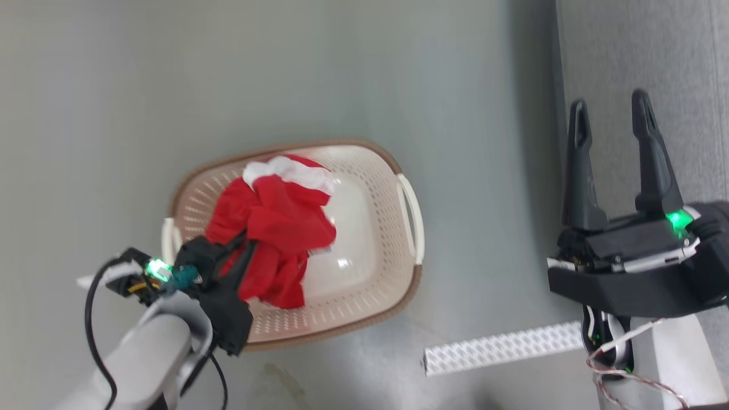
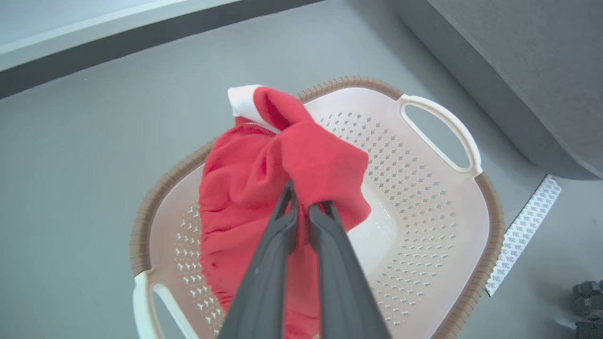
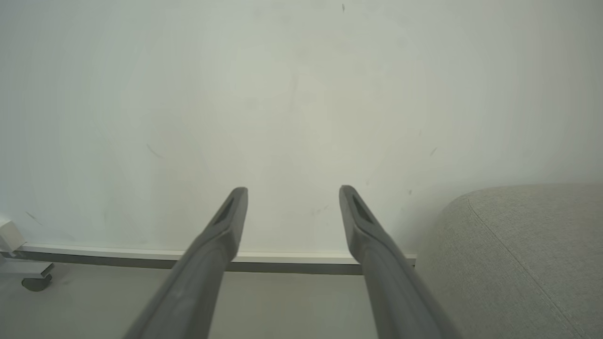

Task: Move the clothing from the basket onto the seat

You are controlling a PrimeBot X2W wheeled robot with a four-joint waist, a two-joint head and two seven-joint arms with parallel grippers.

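Clothing (image 1: pixel 273 228) hangs pinched in the left tool (image 2: pixel 304 200) over the basket (image 2: pixel 424 188); right tool (image 1: pixel 610 102) stands wide open, empty, near the seat (image 1: pixel 655 45).

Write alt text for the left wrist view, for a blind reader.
The left gripper is shut on bunched red clothing with a white edge, in a cream basket with a brown rim. The basket stands on a grey floor, the grey seat at upper right.
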